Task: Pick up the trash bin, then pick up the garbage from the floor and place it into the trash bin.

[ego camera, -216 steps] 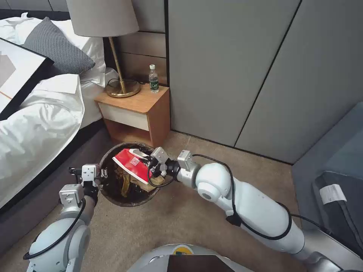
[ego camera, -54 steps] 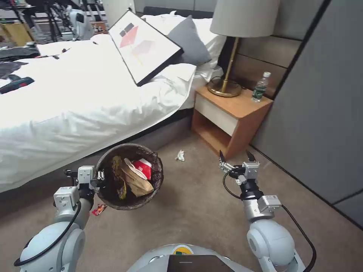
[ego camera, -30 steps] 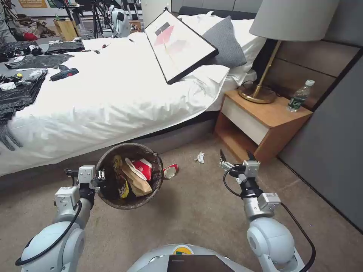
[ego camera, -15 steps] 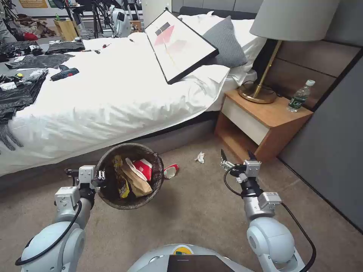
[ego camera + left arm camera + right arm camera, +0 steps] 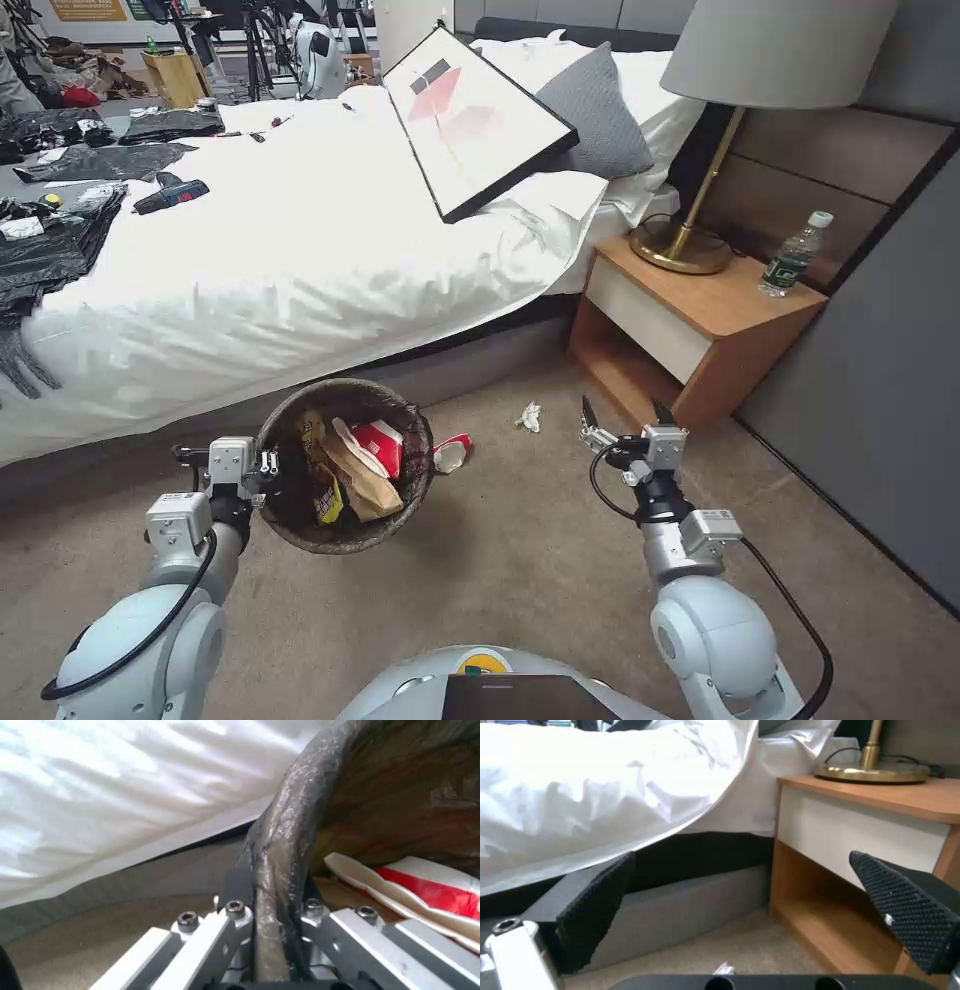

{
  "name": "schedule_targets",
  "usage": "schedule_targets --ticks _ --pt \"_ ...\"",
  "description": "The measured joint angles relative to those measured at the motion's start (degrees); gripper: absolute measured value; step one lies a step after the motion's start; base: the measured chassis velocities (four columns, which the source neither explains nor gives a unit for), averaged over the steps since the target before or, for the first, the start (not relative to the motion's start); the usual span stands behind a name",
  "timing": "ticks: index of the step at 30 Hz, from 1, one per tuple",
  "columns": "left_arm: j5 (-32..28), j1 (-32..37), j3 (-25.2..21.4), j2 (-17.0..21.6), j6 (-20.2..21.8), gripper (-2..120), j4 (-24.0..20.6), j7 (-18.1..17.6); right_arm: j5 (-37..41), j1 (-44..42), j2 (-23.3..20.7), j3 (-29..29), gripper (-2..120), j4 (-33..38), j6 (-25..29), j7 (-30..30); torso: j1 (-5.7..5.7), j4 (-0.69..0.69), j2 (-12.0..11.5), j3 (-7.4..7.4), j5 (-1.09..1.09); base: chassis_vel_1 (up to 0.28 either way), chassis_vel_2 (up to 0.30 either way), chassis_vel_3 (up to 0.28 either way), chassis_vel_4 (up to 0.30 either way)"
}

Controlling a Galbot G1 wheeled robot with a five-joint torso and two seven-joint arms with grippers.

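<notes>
Head view: left gripper (image 5: 262, 468) holds the trash bin (image 5: 343, 465) by its left rim, lifted off the carpet beside the bed (image 5: 260, 250); cup and wrappers already inside. Right gripper (image 5: 618, 415) hovers empty, jaws wide, near the nightstand (image 5: 700, 320). Crushed red-and-white cup (image 5: 451, 452) lies just beside the bin, crumpled tissue (image 5: 529, 416) between cup and nightstand.

Left wrist view: jaws clamped on the bag-lined rim (image 5: 277, 870).

Right wrist view: pads (image 5: 597, 907) spread wide, tissue (image 5: 724, 968) low on the carpet ahead.

Step judged: collecting remaining floor litter. Next calls for lowering the right arm onto the tissue or cup.
</notes>
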Motion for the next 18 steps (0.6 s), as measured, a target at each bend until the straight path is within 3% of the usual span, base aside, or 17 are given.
schedule_targets --ticks 18 --pt "0.0 0.0 0.0 0.0 0.1 4 0.0 0.1 -0.2 -0.3 0.0 -0.4 100 -0.1 0.2 -0.6 0.0 0.0 0.0 0.0 0.0 -0.003 0.002 0.002 -0.003"
